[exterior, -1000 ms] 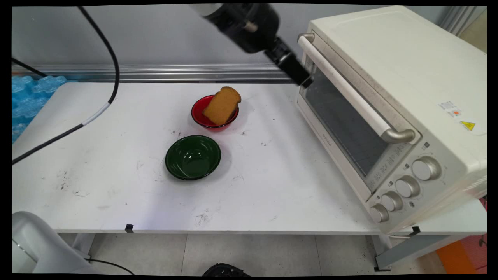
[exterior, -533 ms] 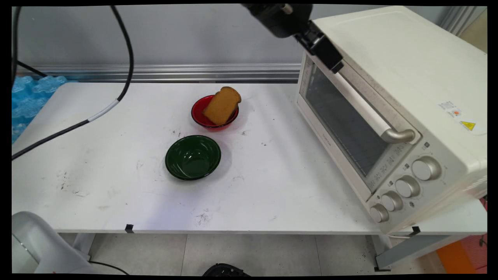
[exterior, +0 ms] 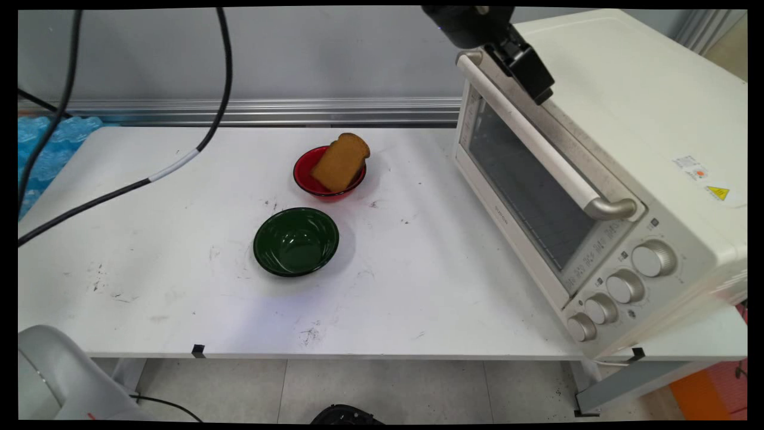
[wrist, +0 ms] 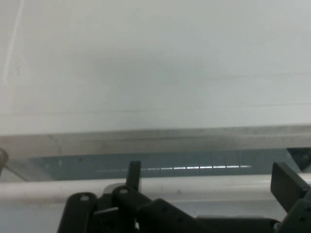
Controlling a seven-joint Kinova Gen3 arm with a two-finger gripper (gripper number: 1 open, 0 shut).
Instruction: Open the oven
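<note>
One claw (exterior: 540, 89) — fingers apart — above oven handle (exterior: 525, 128) at toaster oven (exterior: 627, 149) top-front edge.

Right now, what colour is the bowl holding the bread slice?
Red bowl, with the brown bread slice leaning in it; clearest in the main view.

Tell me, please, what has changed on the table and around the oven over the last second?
The tool has travelled rightward and up, from in front of the far end of the oven door to just above the toaster oven, over the far end of its handle. It holds nothing, and its fingers stand apart. The door is shut as before. The bread slice in the red bowl and the green bowl have not moved.
</note>
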